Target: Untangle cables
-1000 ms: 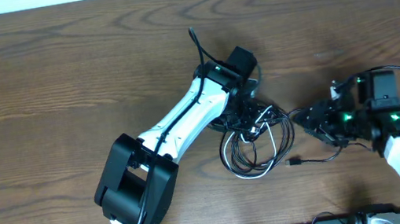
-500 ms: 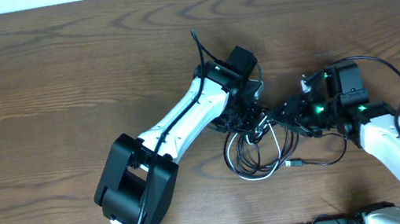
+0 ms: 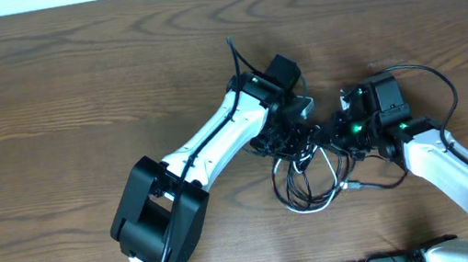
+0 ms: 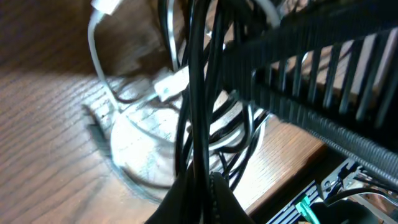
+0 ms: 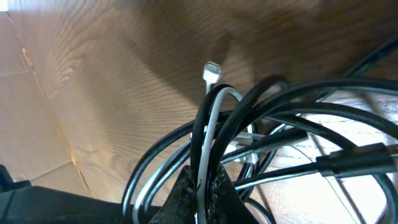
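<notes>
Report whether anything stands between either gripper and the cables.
Nothing visible does. The left gripper is shut on black strands of the cables. The right gripper is shut on the white cable and black ones beside it. Between the two grippers is only the tangle itself, held up off the table.

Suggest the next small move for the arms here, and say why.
Probably ease the right gripper slowly away from the left gripper. Both are shut on strands of the cables; the right pinches the white cable beside a black one, so a gentle pull may draw it from the loops.
</notes>
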Controlling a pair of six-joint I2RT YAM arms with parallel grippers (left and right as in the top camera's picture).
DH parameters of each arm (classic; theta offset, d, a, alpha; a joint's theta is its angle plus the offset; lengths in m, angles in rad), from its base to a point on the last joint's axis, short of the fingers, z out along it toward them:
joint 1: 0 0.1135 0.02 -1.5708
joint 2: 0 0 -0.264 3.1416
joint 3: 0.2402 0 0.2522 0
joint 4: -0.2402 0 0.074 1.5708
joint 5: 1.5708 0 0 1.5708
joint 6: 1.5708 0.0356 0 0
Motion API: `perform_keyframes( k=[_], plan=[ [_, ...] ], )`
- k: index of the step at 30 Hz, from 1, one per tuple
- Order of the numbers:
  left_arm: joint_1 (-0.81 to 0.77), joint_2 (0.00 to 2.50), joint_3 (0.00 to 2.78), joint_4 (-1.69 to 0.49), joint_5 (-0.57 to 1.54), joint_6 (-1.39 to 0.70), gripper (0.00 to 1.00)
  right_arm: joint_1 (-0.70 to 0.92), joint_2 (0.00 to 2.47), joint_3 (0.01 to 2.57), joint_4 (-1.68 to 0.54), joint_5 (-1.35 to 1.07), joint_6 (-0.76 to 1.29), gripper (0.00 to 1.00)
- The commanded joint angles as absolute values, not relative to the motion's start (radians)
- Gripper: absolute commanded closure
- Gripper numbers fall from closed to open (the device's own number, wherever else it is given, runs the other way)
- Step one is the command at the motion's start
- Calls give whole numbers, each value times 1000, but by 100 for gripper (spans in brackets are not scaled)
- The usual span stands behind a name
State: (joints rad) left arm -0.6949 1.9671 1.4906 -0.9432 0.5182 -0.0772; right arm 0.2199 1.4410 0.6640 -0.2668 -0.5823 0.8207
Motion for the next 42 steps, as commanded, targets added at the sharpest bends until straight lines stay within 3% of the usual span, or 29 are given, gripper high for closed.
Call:
perform_keyframes(
  k=[1,5,17,21,25,42],
  plan=[
    [-690,1939,1485,-987,397,-62,93,196,1433,662,-265,-632,736,99],
    [-690,1939,1485,-1051,272,-64,93,138,1373,662,-279,-743,659,99],
    [-690,1927,1485,-1038,259,-65,92,-151,1188,662,-284,-1213,633,99],
    [-690,1927,1485,-1037,155,-134,93,-237,1178,662,-284,-1316,603,99],
    [-687,1925,1485,-1063,52,-205,92,-306,1178,662,-315,-1312,538,99],
    [-622,1581,1485,-979,68,-231,93,-326,1178,662,-688,-917,234,99]
  ],
)
